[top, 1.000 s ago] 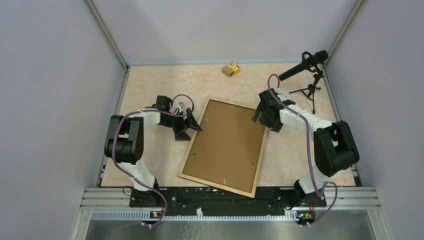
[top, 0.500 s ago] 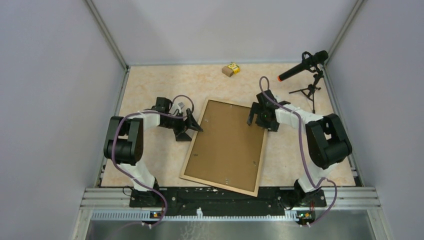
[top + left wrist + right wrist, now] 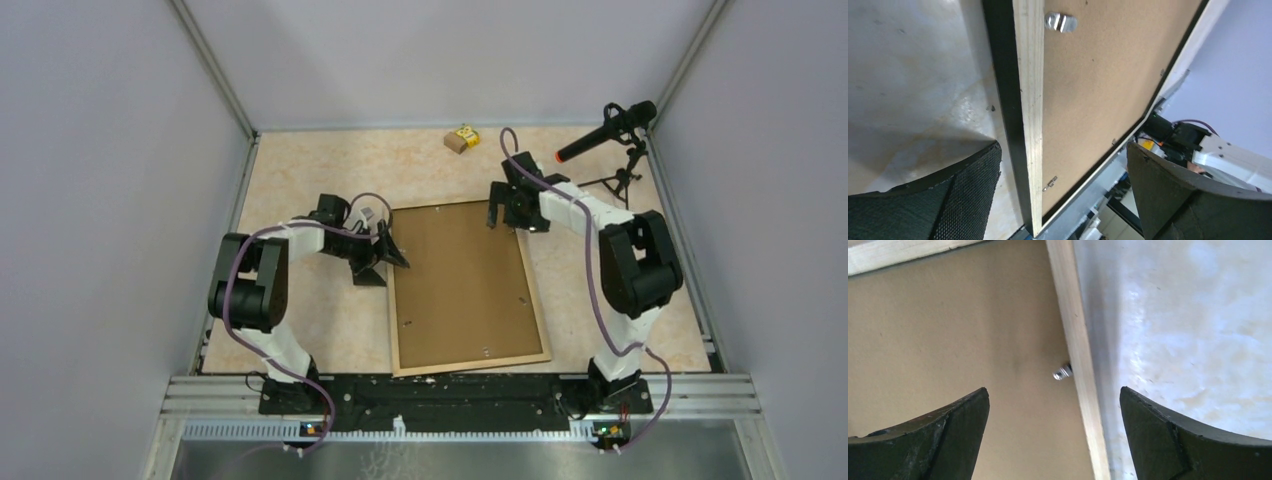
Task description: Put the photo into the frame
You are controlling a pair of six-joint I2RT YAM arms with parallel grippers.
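One frame (image 3: 1030, 125), now straighter on the table (image 3: 300, 170)

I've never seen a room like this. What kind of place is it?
Probably a robot lab's test booth: a left arm and right arm bolted to a metal rail, plain walls around the table, and a telescope on a tripod.

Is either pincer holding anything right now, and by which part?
Nothing is gripped. The left pincer and right pincer stand open, each straddling a rim of the frame, unclamped.
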